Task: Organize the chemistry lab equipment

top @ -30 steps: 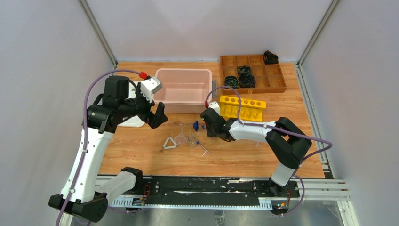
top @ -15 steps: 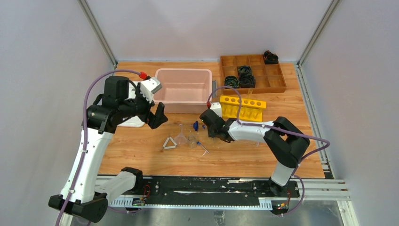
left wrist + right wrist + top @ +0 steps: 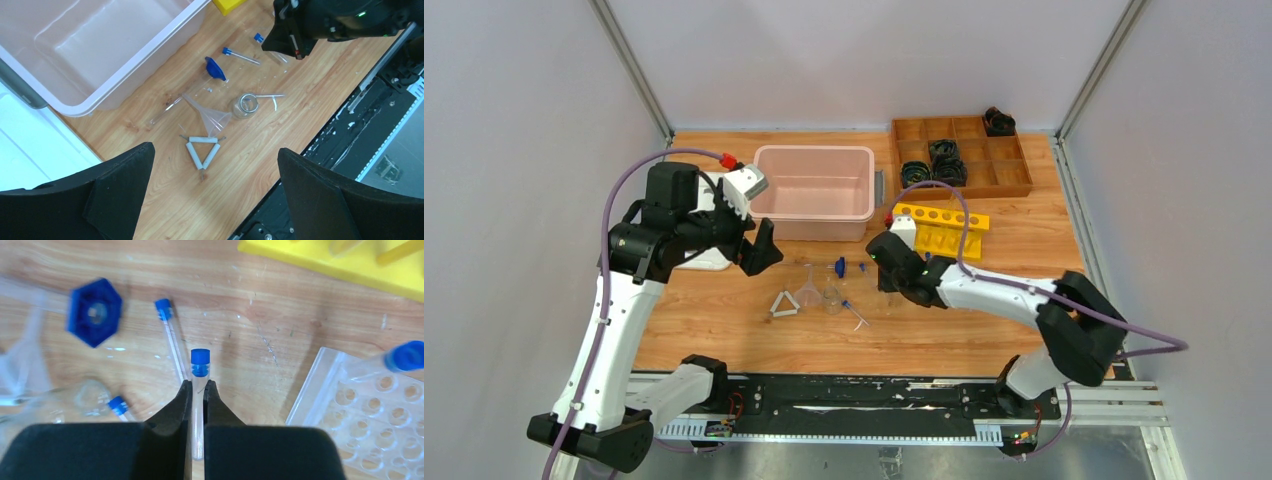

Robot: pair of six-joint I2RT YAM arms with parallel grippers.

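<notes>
Reaching low and leftward from its base at the near edge of the wooden table [image 3: 724, 335], the right arm lies almost flat. Its right gripper [image 3: 198, 385] is pinched tight on a small clear tube with a blue cap [image 3: 200, 360], the cap poking out past the fingertips. The left arm rises tall from the near left corner, elbow high, and the left gripper [image 3: 762, 250] hangs spread wide with nothing in it, looking down on the cluster. Bare planks run between the arm bases and the objects, with more on the near right. Below the left gripper rest a white triangle of rods [image 3: 202, 140], a clear plastic funnel [image 3: 211, 118] just beyond its top side, and a small clear jar [image 3: 246, 105] just beside the funnel. Left of the held tube lie a second loose blue-capped tube [image 3: 172, 342], just beside it, and a blue hexagonal cap [image 3: 95, 312]. To its right is a clear plastic tube rack [image 3: 370, 425] with another blue-capped tube [image 3: 405, 356] over its far corner. Beyond sit a yellow tube rack [image 3: 939, 228], a pale pink plastic tub [image 3: 814, 190] and, far right, a wooden compartment tray [image 3: 994, 190] holding black coiled bundles [image 3: 944, 150].
</notes>
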